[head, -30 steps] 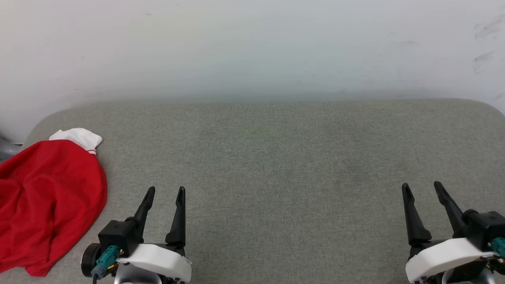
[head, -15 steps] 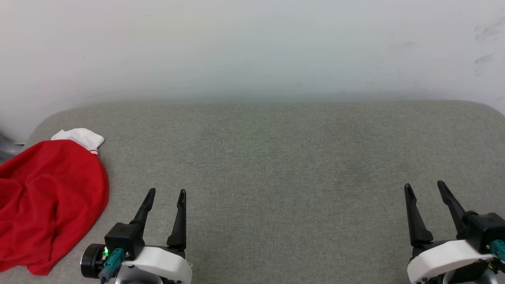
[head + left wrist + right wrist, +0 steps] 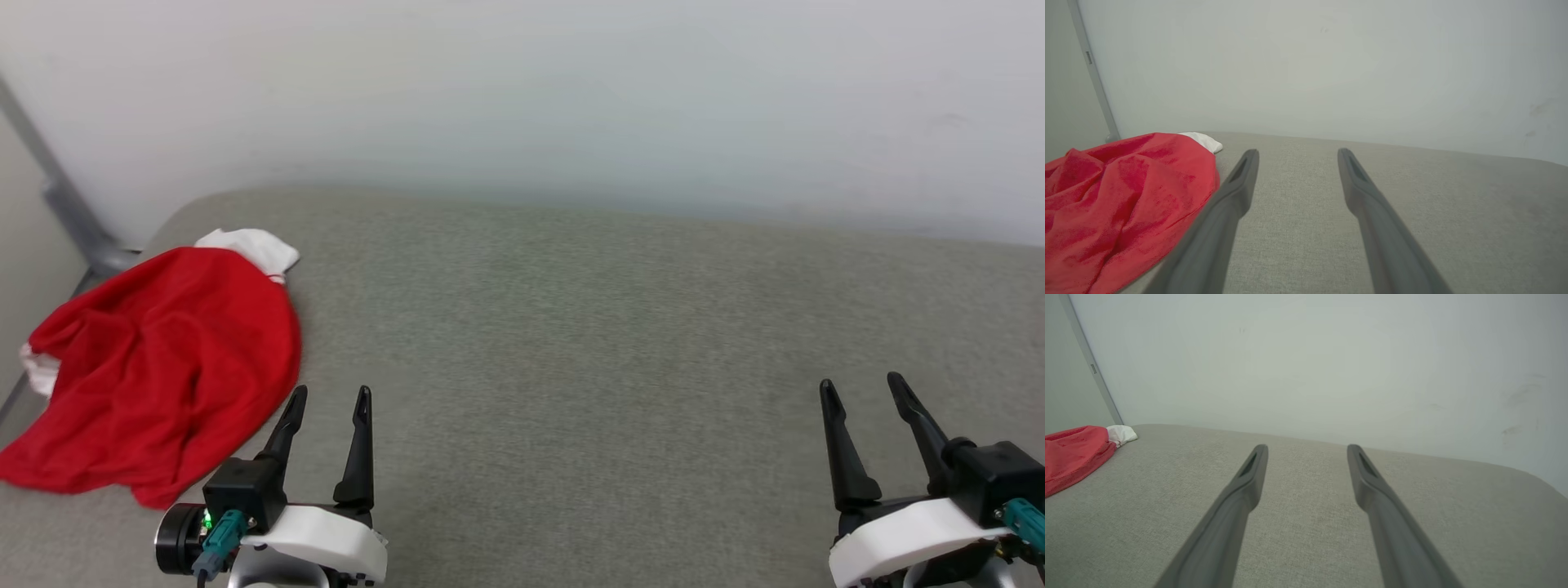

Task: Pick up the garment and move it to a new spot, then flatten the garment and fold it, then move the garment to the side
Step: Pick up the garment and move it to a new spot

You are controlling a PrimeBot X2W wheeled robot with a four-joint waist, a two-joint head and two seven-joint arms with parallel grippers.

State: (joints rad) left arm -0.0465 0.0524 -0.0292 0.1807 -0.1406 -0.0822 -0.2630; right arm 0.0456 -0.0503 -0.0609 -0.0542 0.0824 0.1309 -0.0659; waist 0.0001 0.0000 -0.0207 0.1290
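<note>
The garment [image 3: 163, 367] lies crumpled at the left end of the grey padded table [image 3: 588, 327]: a red heap with a white sleeve [image 3: 249, 245] at its far edge and a bit of white at its left edge. Its lettering is hidden. My left gripper [image 3: 329, 398] stands open just right of the heap's near edge, apart from the cloth. In the left wrist view the garment [image 3: 1122, 196] lies beside the left finger [image 3: 1237, 192]. My right gripper [image 3: 861, 385] is open at the lower right, holding nothing. The right wrist view shows the garment [image 3: 1069, 453] far off to the left.
A pale wall [image 3: 522, 98] runs behind the table. A grey post [image 3: 65, 204] stands at the far left corner. The table's left edge drops off just beside the garment. Bare grey padding stretches from the garment to the right gripper.
The head camera has turned to the left, so the whole garment and the grey post have come into view. Both grippers stay open, holding their places relative to the body.
</note>
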